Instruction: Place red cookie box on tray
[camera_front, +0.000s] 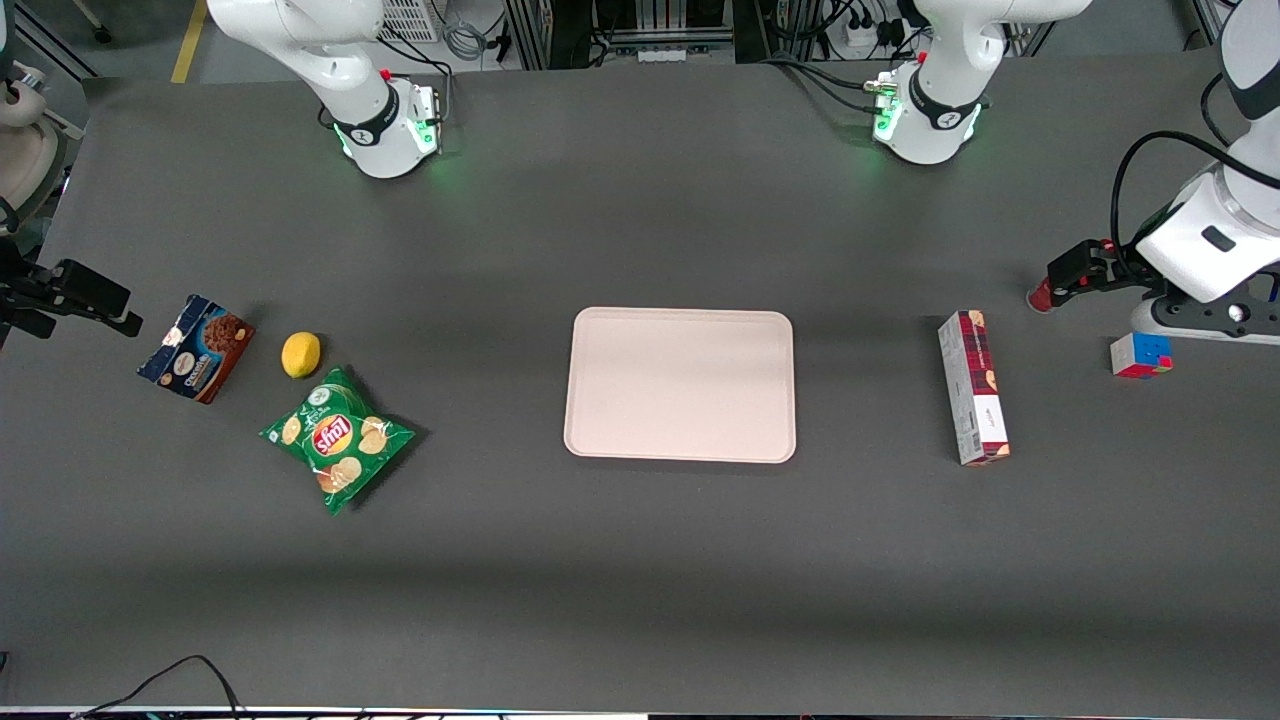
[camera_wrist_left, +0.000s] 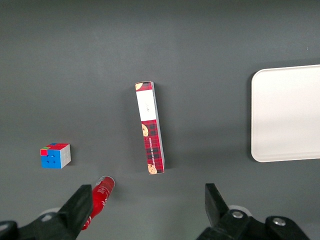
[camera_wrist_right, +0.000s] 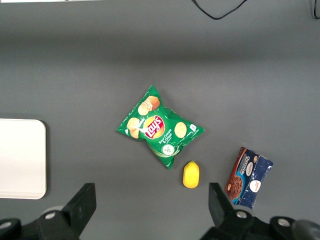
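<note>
The red cookie box (camera_front: 973, 388) (camera_wrist_left: 150, 127), a long narrow plaid carton with a white label panel, lies flat on the dark table. It is beside the tray, toward the working arm's end. The pale pink tray (camera_front: 680, 385) (camera_wrist_left: 287, 115) sits mid-table with nothing on it. My left gripper (camera_front: 1070, 272) (camera_wrist_left: 146, 190) hangs open well above the table, with nothing between its fingers. It is farther from the front camera than the box and apart from it.
A red can (camera_front: 1038, 296) (camera_wrist_left: 101, 196) lies on its side under the gripper's edge. A colour cube (camera_front: 1140, 355) (camera_wrist_left: 55, 155) sits nearby. Toward the parked arm's end lie a green chips bag (camera_front: 338, 438), a lemon (camera_front: 301, 354) and a blue-and-brown cookie box (camera_front: 197, 347).
</note>
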